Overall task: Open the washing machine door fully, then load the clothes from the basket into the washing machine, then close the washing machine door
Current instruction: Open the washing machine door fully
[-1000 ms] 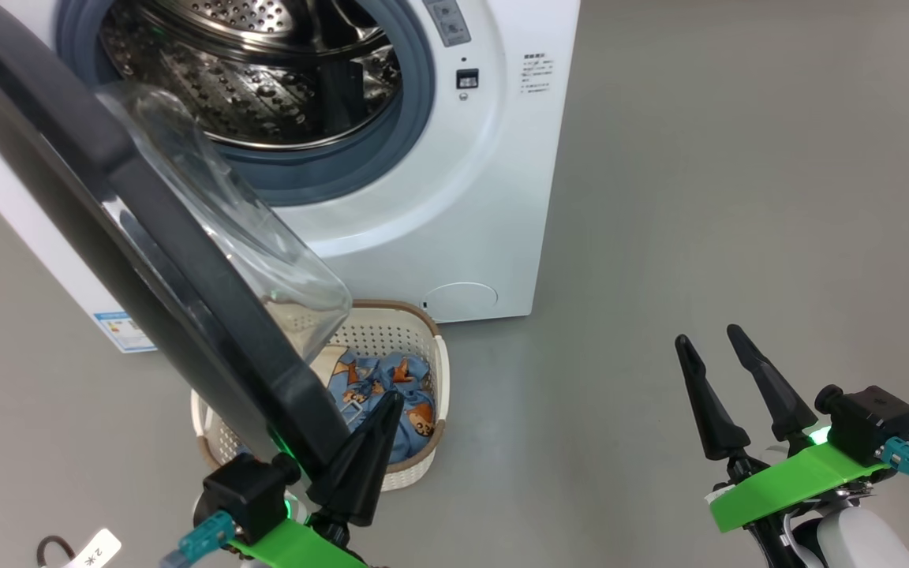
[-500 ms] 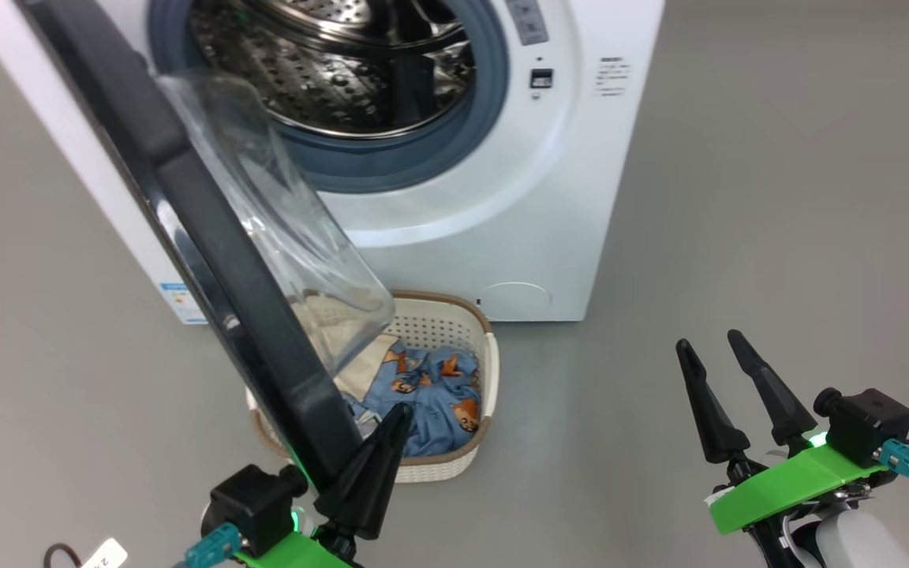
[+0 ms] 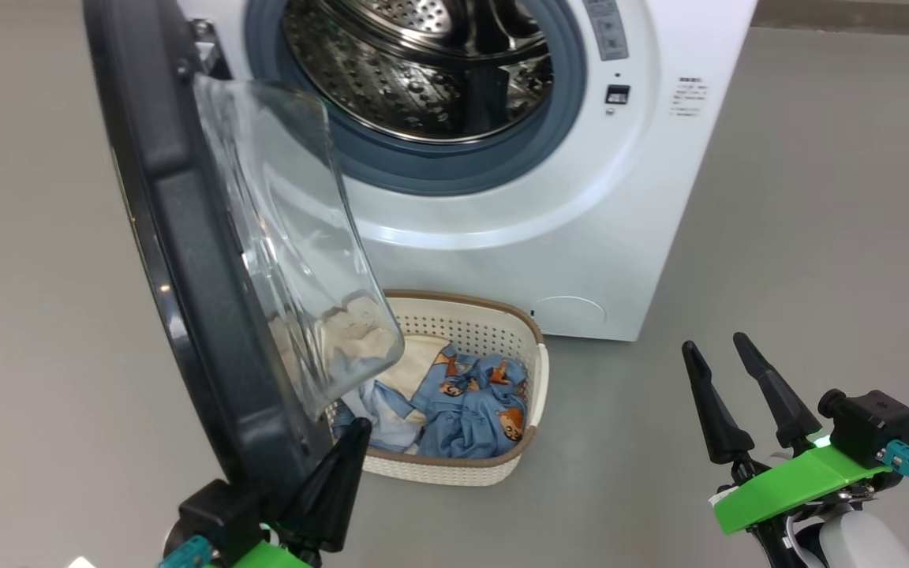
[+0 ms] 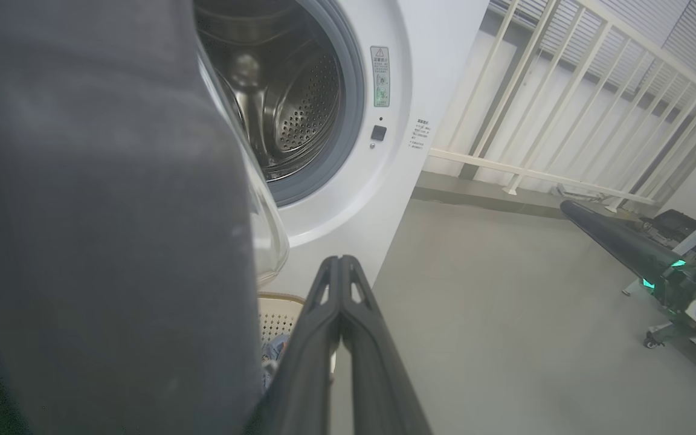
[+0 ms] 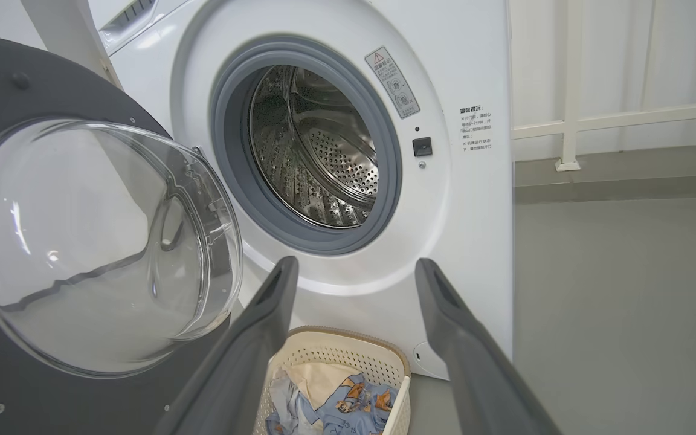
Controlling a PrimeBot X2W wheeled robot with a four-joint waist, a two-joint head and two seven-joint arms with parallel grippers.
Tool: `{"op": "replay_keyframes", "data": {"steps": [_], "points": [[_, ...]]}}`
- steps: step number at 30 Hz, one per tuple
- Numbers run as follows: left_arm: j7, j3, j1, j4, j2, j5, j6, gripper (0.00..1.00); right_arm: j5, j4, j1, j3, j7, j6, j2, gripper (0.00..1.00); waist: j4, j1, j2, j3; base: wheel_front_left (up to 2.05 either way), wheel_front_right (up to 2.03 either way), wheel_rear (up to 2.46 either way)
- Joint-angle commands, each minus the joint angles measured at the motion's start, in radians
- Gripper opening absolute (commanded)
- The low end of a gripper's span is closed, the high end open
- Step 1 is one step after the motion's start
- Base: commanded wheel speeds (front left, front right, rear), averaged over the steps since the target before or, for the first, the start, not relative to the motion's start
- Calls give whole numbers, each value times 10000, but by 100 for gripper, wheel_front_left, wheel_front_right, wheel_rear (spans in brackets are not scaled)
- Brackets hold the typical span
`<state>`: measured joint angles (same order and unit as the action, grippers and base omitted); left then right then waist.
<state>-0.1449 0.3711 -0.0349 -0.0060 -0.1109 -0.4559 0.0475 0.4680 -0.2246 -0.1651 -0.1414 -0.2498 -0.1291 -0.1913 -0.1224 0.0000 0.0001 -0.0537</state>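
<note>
Door-opening looks nearly done: glossy black round washing machine door (image 3: 186, 260) swung wide, blue printed clothes (image 3: 470, 402) lying in cream perforated plastic basket (image 3: 454, 472), left gripper (image 3: 356, 434) pressed together, right gripper (image 3: 713, 345) spread, empty.

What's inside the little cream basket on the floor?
The cream perforated plastic basket holds light blue clothes with orange cartoon animals and a cream piece. The round black door's bulging glass window covers its left end, so what lies there is unclear.

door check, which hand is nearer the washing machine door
Left. The left hand is beside the washing machine door, at its lower edge; the right hand is well apart.
</note>
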Motion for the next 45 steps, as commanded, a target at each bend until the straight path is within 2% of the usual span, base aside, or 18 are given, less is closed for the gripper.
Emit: {"op": "replay_keyframes", "data": {"steps": [1,13,29,39,45], "points": [[-6,-840,-243,-141,-356,-85,-326,0,30,219,-105,-153,-120,-16,-76,100,-243,0,-1,90,0,0,0],[91,-1391,-219,-136,-676,-197,-779,0,80,206,-35,-166,-120,-16,-44,100,-1112,0,-1,239,0,0,0],[477,-2818,-806,435,-1824,-565,-1235,0,40,232,-131,-131,-120,-16,52,100,-1935,0,-1,-13,0,0,0],[675,-3376,-1349,1301,-2547,-825,-1107,0,-48,316,-303,-185,-120,-16,111,100,-2116,0,-1,-400,0,0,0],[681,-3681,-1943,2056,-2859,-1217,-771,0,-106,348,-441,-175,-120,-16,103,100,-2349,0,-1,-645,0,0,0]]}}
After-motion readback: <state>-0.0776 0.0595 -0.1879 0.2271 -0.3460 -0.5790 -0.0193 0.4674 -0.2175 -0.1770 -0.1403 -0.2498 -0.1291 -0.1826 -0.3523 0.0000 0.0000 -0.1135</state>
